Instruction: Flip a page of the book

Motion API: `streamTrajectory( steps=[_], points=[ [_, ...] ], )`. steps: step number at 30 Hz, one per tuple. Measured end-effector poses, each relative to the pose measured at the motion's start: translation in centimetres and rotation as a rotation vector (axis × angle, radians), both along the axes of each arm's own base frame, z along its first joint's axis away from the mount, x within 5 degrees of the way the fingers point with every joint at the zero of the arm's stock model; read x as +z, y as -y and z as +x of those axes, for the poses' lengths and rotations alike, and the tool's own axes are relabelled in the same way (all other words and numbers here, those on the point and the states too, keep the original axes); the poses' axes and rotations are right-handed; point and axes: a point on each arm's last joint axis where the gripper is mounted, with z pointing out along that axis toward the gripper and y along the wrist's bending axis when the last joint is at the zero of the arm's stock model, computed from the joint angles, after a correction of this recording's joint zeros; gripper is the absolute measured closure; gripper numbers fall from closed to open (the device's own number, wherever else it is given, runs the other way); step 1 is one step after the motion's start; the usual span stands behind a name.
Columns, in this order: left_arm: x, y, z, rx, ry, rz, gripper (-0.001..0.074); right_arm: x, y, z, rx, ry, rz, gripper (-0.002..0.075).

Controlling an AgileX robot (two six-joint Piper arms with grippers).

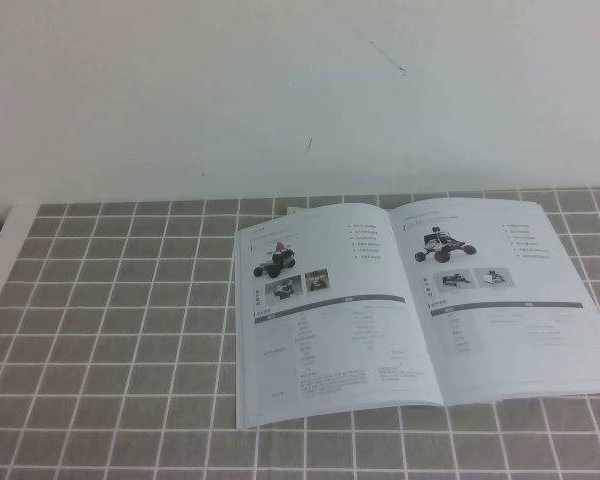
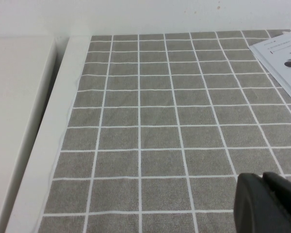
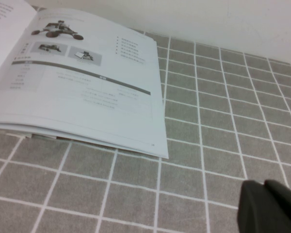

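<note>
A: Dark fingertips of the right gripper (image 3: 271, 206) are sitting closest to the wrist camera, pressed together and pinching nothing. Ahead of them, a little apart, the page (image 3: 82, 80) with the dark rover is lying flat, and its free corner is pointing toward these fingers.

B: And the book (image 1: 410, 305) itself?

A: It is lying open on the grey checked cloth (image 1: 110, 330), both sheets flat, with the spine between them. From the right fingers it is forward and to the inner side. The left gripper (image 2: 269, 204) is hovering over bare cloth, with the book well apart from it, far ahead. Its fingers are looking closed, or nearly so, but I cannot tell for sure.

B: What is risking to go wrong?

A: I think the glossy sheet is thin, so closed fingers may slide over it or push the whole book along the cloth. If they are catching two sheets at the edge, two pages are turning together. A hard pinch may crease the corner.
</note>
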Motion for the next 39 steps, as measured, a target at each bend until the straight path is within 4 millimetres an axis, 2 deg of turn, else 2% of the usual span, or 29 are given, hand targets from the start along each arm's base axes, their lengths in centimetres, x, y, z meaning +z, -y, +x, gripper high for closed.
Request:
streamTrajectory(
  steps=[14,19,23,26,29,33,36,39],
  points=[
    [0.1,0.0,0.1,-0.001,0.021,-0.002,0.0738,0.0,0.0,0.0,0.000,0.004,0.000,0.0729],
    [0.7,0.2,0.2,-0.002,0.097,-0.081,0.0738,0.2,0.0,0.2,0.001,0.053,0.002,0.0729],
    [2.1,0.2,0.4,0.011,0.242,-0.212,0.0738,1.4,-0.1,0.4,0.002,0.178,0.016,0.0729],
    [3.4,-0.1,0.3,0.036,0.376,-0.304,0.0738,2.9,-0.1,0.5,0.003,0.342,0.019,0.0729],
    [4.4,-0.5,0.2,0.060,0.494,-0.345,0.0738,4.6,0.0,0.4,0.003,0.539,0.022,0.0729],
    [4.8,-0.6,0.1,0.070,0.540,-0.356,0.0738,6.5,0.0,-0.3,0.002,0.760,0.029,0.0729],
    [4.9,-0.6,0.1,0.072,0.547,-0.361,0.0738,7.2,0.0,-0.6,0.002,0.835,0.029,0.0729],
    [5.6,-1.0,-0.2,0.091,0.632,-0.400,0.0738,7.4,0.0,-0.7,0.001,0.862,0.030,0.0729]
  ],
)
